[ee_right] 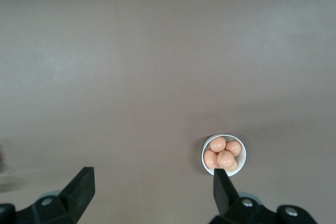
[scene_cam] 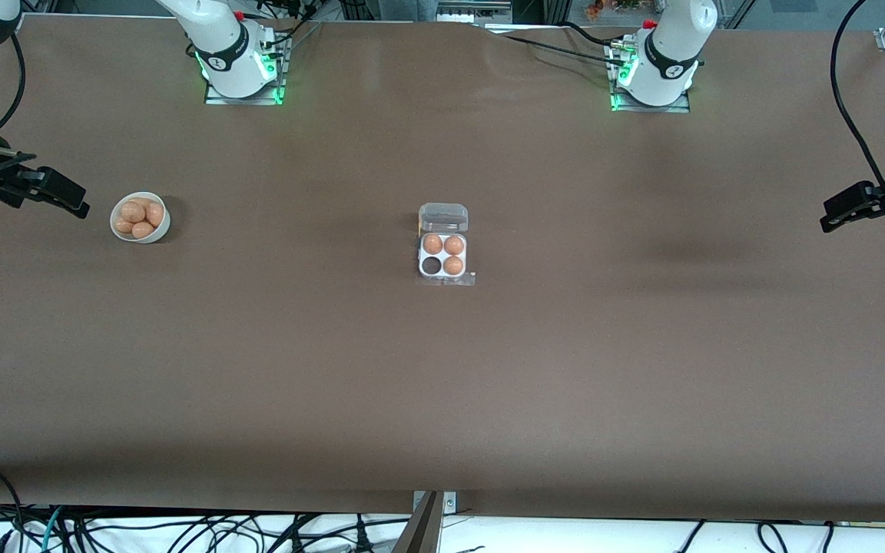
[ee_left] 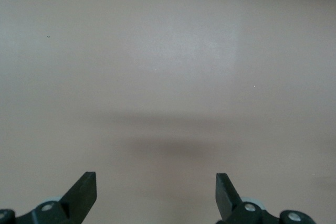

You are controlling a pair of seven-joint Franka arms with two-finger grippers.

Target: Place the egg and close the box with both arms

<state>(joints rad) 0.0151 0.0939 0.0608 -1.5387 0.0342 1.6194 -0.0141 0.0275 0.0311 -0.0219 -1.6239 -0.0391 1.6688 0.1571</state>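
The box (scene_cam: 442, 256) sits mid-table with its white tray facing up and its clear lid (scene_cam: 443, 218) folded open toward the robots' bases. Three orange-brown eggs (scene_cam: 453, 246) fill three cells. The cell (scene_cam: 432, 266) nearest the front camera, on the right arm's side, is empty. My right gripper (scene_cam: 80, 207) is open and empty in the air beside the bowl at the right arm's end; its wrist view shows the jaws (ee_right: 152, 179) wide apart. My left gripper (scene_cam: 829, 223) is open and empty over bare table at the left arm's end, also in its wrist view (ee_left: 156, 182).
A round white bowl (scene_cam: 149, 236) with several loose eggs (scene_cam: 139, 215) stands toward the right arm's end; it also shows in the right wrist view (ee_right: 243, 157). Brown table cover lies all around. Cables hang along the table's front edge.
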